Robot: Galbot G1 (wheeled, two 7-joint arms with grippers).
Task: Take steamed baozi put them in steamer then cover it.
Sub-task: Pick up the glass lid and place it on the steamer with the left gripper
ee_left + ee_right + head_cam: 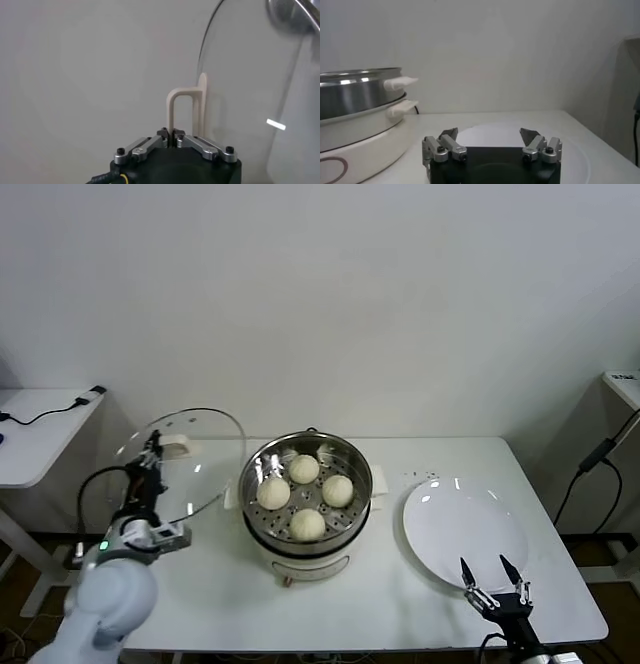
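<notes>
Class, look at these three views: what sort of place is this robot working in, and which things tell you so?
Probably a lab or test room set up as a mock kitchen: a plain white table against a bare wall, holding only a steamer and a white plate, with cables at the sides.

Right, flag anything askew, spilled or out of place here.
Only small dark specks on the table beside the plate look stray. The tilted cover is simply held by the left gripper; four baozi sit neatly in the steamer.
</notes>
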